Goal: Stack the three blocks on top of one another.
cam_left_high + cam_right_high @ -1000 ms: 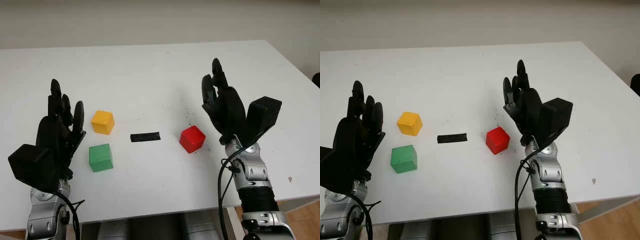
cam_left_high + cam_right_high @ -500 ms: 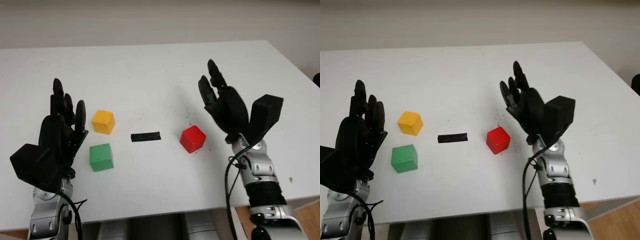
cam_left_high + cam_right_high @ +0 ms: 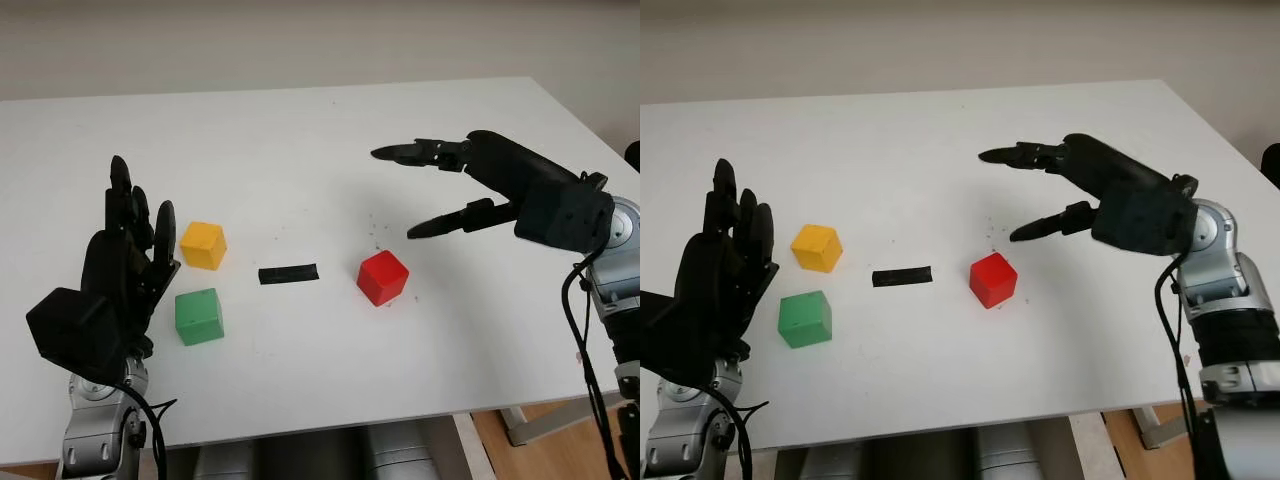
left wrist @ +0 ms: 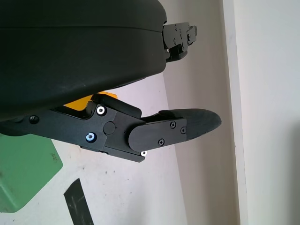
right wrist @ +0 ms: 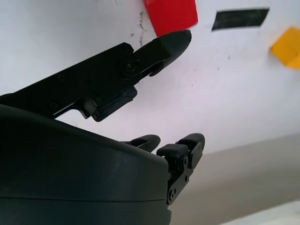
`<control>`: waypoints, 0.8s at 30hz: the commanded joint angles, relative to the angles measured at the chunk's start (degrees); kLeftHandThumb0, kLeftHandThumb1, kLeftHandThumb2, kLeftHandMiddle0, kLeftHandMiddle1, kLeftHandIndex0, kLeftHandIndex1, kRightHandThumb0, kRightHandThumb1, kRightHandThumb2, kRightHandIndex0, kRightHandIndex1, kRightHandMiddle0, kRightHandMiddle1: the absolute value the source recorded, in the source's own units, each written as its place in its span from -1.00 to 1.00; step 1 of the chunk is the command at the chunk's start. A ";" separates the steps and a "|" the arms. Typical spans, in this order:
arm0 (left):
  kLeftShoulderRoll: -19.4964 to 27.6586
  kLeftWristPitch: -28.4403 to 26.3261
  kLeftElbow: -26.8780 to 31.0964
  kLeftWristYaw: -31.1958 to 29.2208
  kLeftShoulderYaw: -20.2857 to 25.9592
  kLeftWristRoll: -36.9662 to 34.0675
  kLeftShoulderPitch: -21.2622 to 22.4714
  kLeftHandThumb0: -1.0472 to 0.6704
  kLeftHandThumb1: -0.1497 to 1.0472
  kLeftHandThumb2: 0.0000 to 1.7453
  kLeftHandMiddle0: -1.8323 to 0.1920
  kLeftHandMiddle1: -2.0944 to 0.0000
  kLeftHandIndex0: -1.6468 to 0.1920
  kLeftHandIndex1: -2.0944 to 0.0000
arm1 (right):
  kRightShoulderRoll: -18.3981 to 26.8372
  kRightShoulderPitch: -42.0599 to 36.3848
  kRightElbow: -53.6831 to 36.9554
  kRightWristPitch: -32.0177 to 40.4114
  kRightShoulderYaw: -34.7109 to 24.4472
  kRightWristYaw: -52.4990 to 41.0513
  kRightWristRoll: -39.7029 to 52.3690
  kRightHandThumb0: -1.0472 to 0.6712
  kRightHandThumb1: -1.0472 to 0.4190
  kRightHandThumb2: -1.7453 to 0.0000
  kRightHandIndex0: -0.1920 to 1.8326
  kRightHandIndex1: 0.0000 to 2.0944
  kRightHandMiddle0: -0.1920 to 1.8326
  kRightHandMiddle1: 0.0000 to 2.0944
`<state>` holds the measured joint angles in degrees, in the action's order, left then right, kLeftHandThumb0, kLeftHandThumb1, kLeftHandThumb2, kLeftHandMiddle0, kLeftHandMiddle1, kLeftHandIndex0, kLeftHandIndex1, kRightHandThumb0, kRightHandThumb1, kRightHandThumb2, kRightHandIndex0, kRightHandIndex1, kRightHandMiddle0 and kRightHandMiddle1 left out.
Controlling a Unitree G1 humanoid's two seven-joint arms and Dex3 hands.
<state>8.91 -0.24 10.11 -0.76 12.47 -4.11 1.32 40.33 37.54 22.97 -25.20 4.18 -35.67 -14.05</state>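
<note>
Three blocks lie apart on your white table [image 3: 300,130], none stacked, both hands empty.
Your right hand [image 3: 500,185] is open and hangs above the table, just behind and right of the red block [image 3: 384,278]. Your left hand [image 3: 110,290] is open too, upright at the table's left, just beside the green block [image 3: 199,316]. The yellow block [image 3: 203,245] sits right behind the green one. A black tape strip [image 3: 288,274] lies between the yellow and red blocks.

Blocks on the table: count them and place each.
3, none stacked. Yellow block and green block sit near the left hand; red block lies below the open right hand.
</note>
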 commanded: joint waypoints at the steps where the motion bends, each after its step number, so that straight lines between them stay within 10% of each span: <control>1: -0.08 0.26 1.46 0.05 -0.27 0.24 -0.47 -0.46 1.00 -0.35 0.97 0.95 0.96 0.98 | 1.20 -0.22 -0.91 -0.29 1.61 -1.16 -1.22 -0.56 -0.65 0.93 -0.41 -0.95 -0.38 -0.91; 24: -1.27 -1.21 3.41 0.61 -1.00 0.74 -2.46 -0.50 1.00 -0.38 0.96 0.95 0.97 0.97 | 2.27 -3.48 0.70 -15.58 10.08 10.12 -15.91 -0.67 -0.63 0.94 -0.39 -0.95 -0.31 -0.90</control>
<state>7.96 -1.21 12.35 -0.31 11.84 -3.53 -0.93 41.91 34.37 24.08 -40.03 13.80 -26.20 -29.56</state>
